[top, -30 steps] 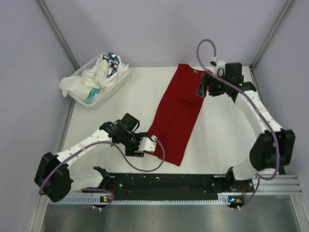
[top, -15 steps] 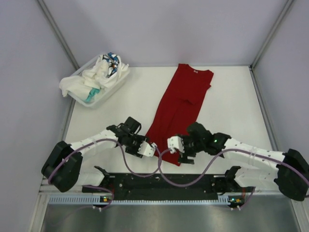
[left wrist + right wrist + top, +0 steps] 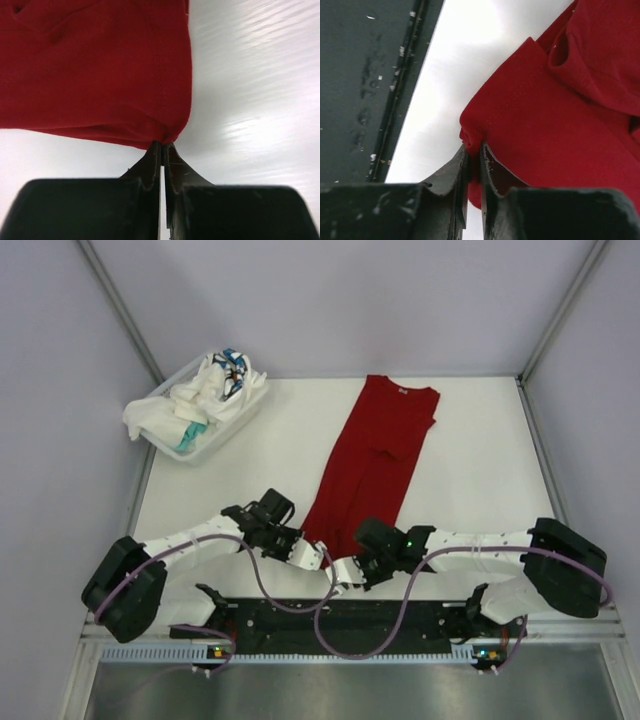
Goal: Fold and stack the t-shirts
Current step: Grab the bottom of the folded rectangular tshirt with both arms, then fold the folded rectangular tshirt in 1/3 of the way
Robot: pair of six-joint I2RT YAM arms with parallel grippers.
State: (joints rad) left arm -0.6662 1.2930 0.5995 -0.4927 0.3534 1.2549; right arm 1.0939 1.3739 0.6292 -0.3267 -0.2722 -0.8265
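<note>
A red t-shirt, folded lengthwise into a long strip, lies on the white table with its collar at the far end. My left gripper is shut on the near left corner of its hem; the left wrist view has the red t-shirt pinched at the tips of my left gripper. My right gripper is shut on the near right corner of the hem, and in the right wrist view the red cloth bunches between my right gripper's jaws.
A white bin holding several crumpled shirts stands at the far left of the table. A black rail runs along the near edge between the arm bases. Grey walls enclose the table on three sides.
The right arm swung from the far collar end down to the near hem. Both grippers were open and have shut on the hem corners.
</note>
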